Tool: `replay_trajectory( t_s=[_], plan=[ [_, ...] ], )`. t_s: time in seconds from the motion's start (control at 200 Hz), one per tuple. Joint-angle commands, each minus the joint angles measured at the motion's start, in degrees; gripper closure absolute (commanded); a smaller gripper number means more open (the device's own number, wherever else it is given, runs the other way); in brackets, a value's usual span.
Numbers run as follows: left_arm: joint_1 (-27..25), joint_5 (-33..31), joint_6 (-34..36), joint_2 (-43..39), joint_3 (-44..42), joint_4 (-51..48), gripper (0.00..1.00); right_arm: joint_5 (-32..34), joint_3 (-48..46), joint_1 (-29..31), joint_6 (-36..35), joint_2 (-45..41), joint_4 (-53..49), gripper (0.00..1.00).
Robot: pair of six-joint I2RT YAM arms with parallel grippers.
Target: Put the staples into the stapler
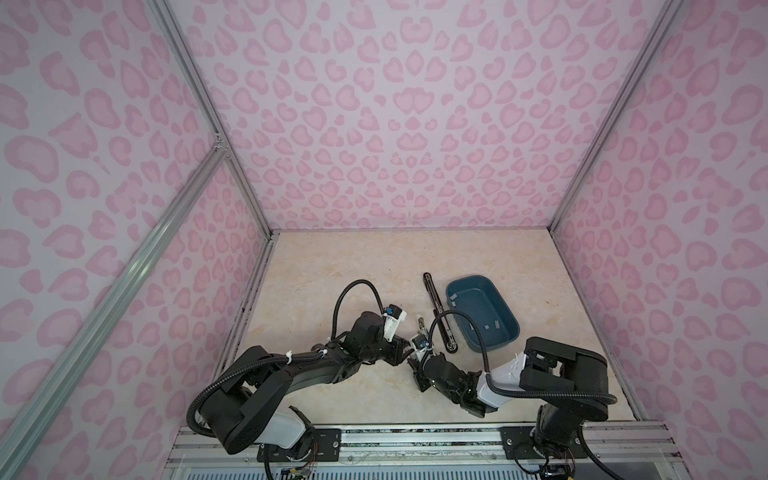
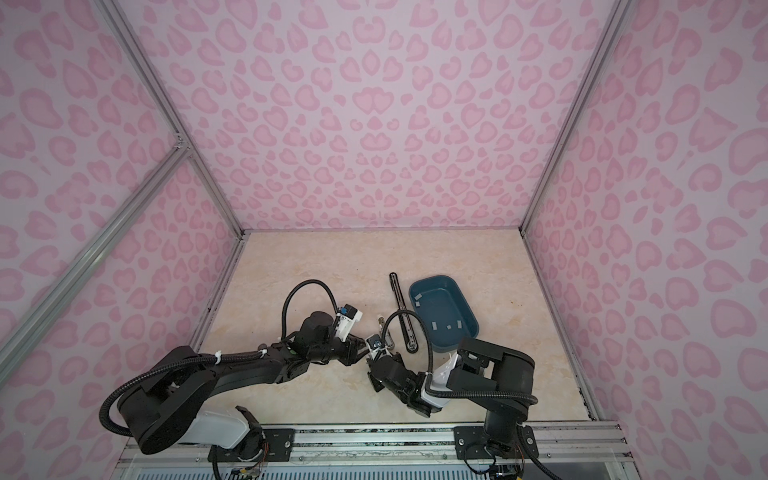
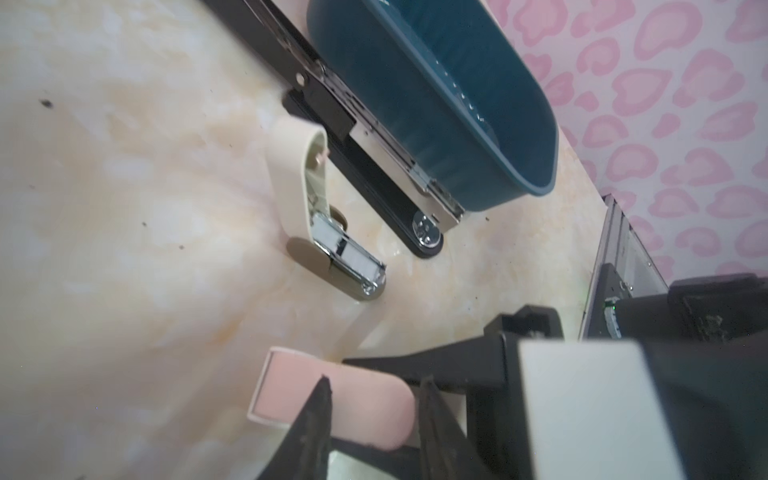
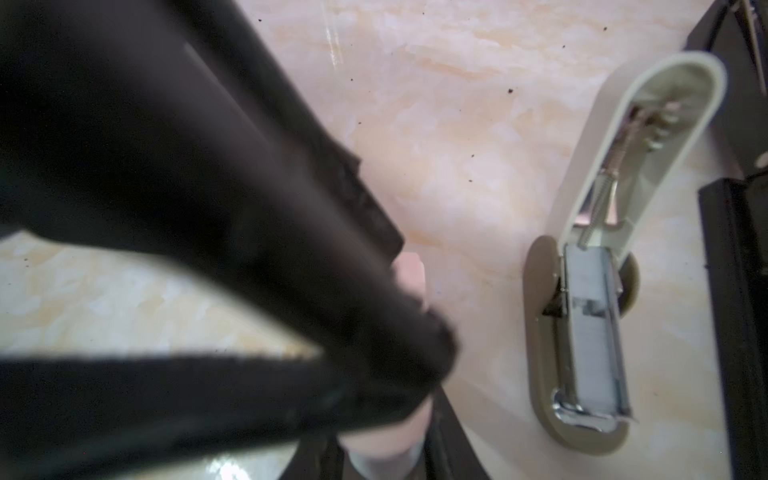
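Note:
A small pink stapler [image 3: 365,405] is held off the table between both grippers at the front centre. My left gripper [image 3: 376,386] is closing across one end of it. My right gripper [image 4: 384,449] is shut on the other end [image 4: 382,436], and the left finger hides most of the stapler there. In both top views the two grippers [image 1: 409,358] [image 2: 372,360] meet tip to tip and cover the stapler. Several grey staples [image 1: 496,325] [image 2: 448,327] lie in the blue tub [image 1: 478,307] [image 2: 440,309]. I see no staples in either gripper.
A small cream stapler [image 1: 420,324] [image 3: 291,174] [image 4: 594,332] lies opened just beyond the grippers, its metal channel showing. A long black stapler [image 1: 438,307] [image 2: 403,309] [image 3: 374,166] lies open between it and the tub. Pink patterned walls enclose the table.

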Motion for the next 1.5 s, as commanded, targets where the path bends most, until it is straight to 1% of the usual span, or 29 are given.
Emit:
replay_trajectory(
  t_s=[0.0,0.13,0.215,0.315,0.415,0.56,0.625,0.685,0.725,0.94,1.18,1.495],
  plan=[
    [-0.5,-2.1,-0.1,-0.3,-1.8,3.4,0.67,1.0,-0.2,-0.3,1.1,-0.5,-2.3,0.71],
    [-0.5,-5.0,0.1,-2.4,-2.7,1.8,0.69,1.3,-0.6,-0.3,0.7,-2.7,-3.0,0.64],
    [-0.5,-6.5,0.5,-3.9,-2.2,0.1,0.69,2.1,-1.0,-0.1,0.4,-5.7,-4.7,0.62],
    [-0.5,-8.0,1.1,-4.5,-1.3,-1.5,0.68,4.2,-1.0,0.9,-0.8,-10.4,-7.9,0.54],
    [-0.5,-8.2,1.5,-4.3,-0.3,-2.3,0.68,6.1,-0.8,1.9,-1.4,-14.9,-11.5,0.53],
    [-0.5,-8.2,1.6,-3.7,0.6,-2.5,0.68,8.4,1.3,1.4,-0.5,-18.4,-16.9,0.58],
    [-0.5,-8.2,1.6,-3.5,0.8,-2.5,0.68,7.8,2.6,0.3,0.4,-18.6,-18.6,0.63],
    [-0.5,-8.2,1.6,-3.3,0.8,-2.4,0.68,7.0,3.6,-0.7,1.0,-17.9,-19.2,0.70],
    [-0.5,-8.3,1.6,-3.2,0.8,-2.5,0.68,6.7,4.0,-1.1,1.3,-17.0,-19.2,0.72],
    [-0.5,-8.4,1.5,-3.7,0.1,-2.8,0.68,4.3,5.7,-0.5,2.1,-11.7,-18.5,0.73],
    [-0.5,-7.8,1.6,-3.8,-1.3,-2.5,0.68,5.7,5.5,1.0,4.5,-8.3,-18.7,0.74],
    [-0.6,-7.6,1.3,-3.2,-2.6,-1.4,0.68,6.5,2.1,1.3,7.6,-4.3,-14.8,0.77]
  ],
)
